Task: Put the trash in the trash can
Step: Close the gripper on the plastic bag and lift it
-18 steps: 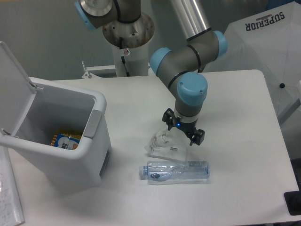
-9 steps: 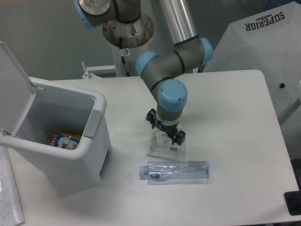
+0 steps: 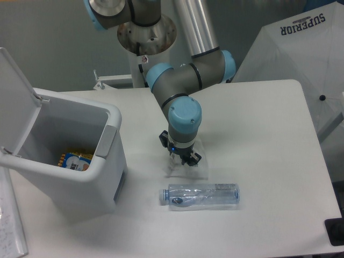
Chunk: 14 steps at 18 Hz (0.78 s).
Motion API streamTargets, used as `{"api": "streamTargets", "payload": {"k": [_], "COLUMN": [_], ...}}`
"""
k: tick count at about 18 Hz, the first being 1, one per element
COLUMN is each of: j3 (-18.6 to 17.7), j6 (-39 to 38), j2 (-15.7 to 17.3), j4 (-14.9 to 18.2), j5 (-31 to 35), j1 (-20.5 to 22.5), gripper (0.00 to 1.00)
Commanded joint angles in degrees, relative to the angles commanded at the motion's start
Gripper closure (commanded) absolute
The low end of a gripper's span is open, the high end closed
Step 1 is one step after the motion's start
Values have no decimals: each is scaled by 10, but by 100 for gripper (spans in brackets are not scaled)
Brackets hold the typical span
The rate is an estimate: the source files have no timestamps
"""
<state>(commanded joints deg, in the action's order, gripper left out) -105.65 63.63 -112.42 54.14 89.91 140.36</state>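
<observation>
A crumpled clear plastic wrapper lies on the white table, just right of the trash can. My gripper points straight down onto the wrapper's upper left part. Its black fingers are spread on either side of the wrist, so it is open; the tips are hidden under the wrist. The crushed clear bottle with a bluish label and cap lies on its side just in front of the wrapper, untouched. The white trash can stands at the left with its flip lid raised.
An orange and blue packet lies at the bottom of the trash can. The robot's base column rises at the table's back edge. A white cloth printed SUPERIOR hangs off the table's right rear. A black object sits at the lower right.
The arm has swung left and come down. The gripper went from the wrapper's right edge to directly over its upper left part. Wrapper and bottle have stayed in place.
</observation>
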Motion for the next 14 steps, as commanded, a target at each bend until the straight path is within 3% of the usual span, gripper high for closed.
{"api": "streamTargets", "payload": {"k": [2,7,14], "j3": [8,59,126], "j6": [7,20,18], "j2": [11,40,75], "j4": [25,125,160], "j5": [0,-18,-167], "j1": [3,20,71], "gripper": [100,100,100]}}
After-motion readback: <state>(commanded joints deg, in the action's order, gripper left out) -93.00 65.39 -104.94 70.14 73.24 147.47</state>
